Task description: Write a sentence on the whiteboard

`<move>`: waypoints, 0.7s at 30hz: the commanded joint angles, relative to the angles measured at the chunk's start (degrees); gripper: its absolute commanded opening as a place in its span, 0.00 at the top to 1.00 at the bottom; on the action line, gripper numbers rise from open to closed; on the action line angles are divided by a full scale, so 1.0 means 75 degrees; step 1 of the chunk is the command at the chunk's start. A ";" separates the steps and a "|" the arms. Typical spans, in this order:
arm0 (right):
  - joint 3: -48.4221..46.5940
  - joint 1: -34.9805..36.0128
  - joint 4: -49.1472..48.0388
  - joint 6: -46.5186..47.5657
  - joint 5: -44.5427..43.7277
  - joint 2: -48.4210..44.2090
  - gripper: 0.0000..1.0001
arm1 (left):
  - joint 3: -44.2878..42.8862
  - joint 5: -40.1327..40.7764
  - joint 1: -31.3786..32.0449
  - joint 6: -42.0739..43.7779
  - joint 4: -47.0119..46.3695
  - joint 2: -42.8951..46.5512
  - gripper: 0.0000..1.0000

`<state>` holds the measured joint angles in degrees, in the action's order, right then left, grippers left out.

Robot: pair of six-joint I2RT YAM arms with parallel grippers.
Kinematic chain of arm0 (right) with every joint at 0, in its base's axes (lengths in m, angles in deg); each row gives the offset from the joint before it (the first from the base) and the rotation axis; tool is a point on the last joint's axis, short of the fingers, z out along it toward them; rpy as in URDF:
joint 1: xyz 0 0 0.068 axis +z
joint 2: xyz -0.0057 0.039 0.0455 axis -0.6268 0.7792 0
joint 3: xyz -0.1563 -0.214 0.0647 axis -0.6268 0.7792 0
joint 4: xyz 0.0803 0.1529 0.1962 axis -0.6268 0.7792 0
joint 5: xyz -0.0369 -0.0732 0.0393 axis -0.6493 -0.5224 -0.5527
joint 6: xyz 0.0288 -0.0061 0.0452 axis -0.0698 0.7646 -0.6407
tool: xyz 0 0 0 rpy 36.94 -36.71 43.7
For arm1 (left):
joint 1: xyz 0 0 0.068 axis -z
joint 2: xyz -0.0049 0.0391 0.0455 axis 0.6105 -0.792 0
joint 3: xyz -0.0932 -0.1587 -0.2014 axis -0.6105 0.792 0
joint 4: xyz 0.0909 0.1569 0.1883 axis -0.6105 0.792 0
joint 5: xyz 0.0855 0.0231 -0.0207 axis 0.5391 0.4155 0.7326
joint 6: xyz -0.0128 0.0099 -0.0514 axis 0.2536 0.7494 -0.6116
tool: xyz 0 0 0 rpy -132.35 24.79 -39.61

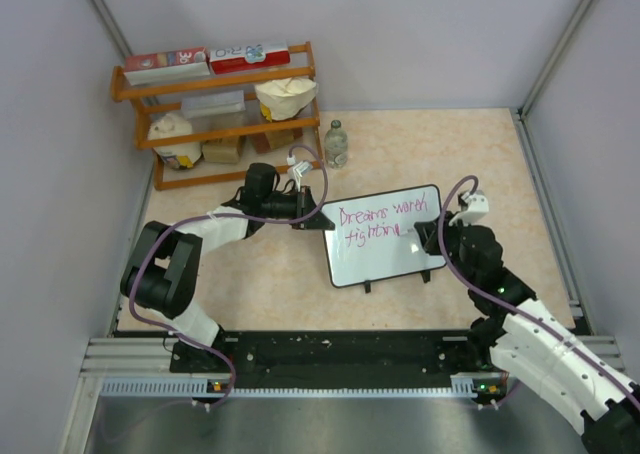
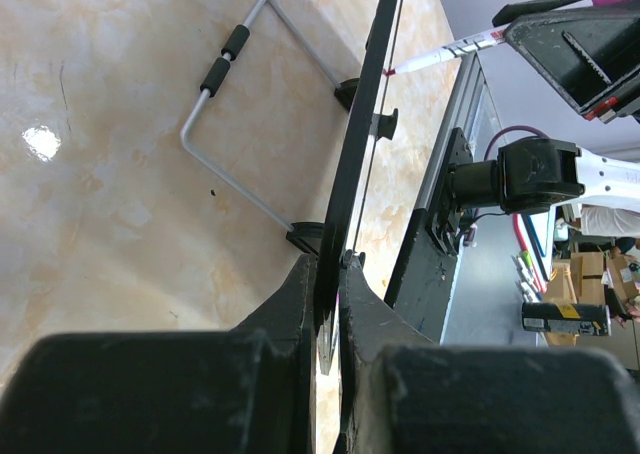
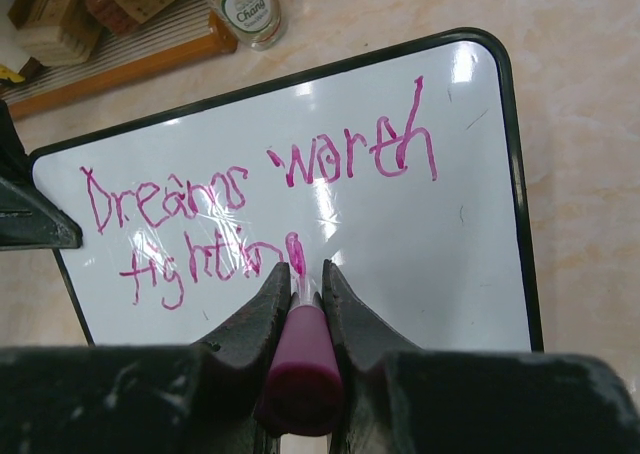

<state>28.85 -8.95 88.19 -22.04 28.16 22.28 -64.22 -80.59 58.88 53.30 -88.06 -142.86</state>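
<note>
While raised, right gripper (image 3: 303,270) at whiteboard (image 3: 452,246).

Whiteboard (image 1: 400,259) (image 3: 450,274): small, glossy white, with a thin black frame and rounded corners. It stands landscape on two small black feet (image 1: 368,287) mid-table, leaning back, with a wire prop (image 2: 230,104) behind it. Seen edge-on in the left wrist view (image 2: 350,174). Its left edge is pinched by the left gripper (image 1: 305,221).

Sentence (image 1: 385,224) (image 3: 260,204): pink-magenta handwriting, uneven, in two lines. The top line reads "Dreams worth". The lower one so far reads "fightin" plus one short stroke, where the pink marker (image 3: 300,359) tip touches the board.
</note>
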 commanded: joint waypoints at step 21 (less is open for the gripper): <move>0.0185 -0.0068 -0.0202 -0.0530 0.0550 0.0422 1.00 | -0.0118 0.1018 -0.0057 0.0419 0.0211 0.0103 1.00</move>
<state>30.20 -8.95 87.36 -25.65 33.01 23.18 -64.22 -80.46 58.88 53.30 -88.01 -142.86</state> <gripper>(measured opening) 0.114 0.086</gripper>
